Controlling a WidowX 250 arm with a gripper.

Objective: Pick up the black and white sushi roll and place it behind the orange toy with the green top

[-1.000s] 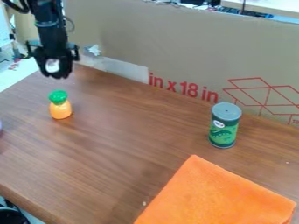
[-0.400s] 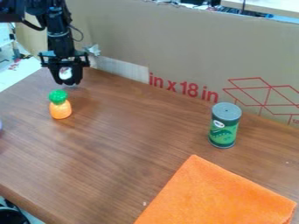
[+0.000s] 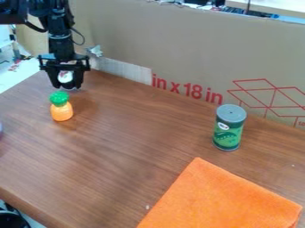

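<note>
Black gripper [image 3: 69,80] hangs low at the upper left, near the table's back left edge. Between its fingers is a white object [image 3: 65,77] with a small reddish mark, mostly hidden by them; whether it touches the table I cannot tell. Just in front stands a small orange toy [image 3: 61,112] with a green top, like a pineapple or carrot, apart from the gripper. A green can [image 3: 228,129] with a grey lid stands upright at the right. An orange cloth [image 3: 221,196] lies flat at the front right.
The brown wooden table [image 3: 119,151] is bounded at the back by a tall cardboard panel [image 3: 179,49] with red print. A pale object [image 3: 1,128] is cut off at the left edge.
The gripper has moved right and down towards the table, the white object moving with it, then shifted very slightly. The toy, can and cloth have stayed put.
</note>
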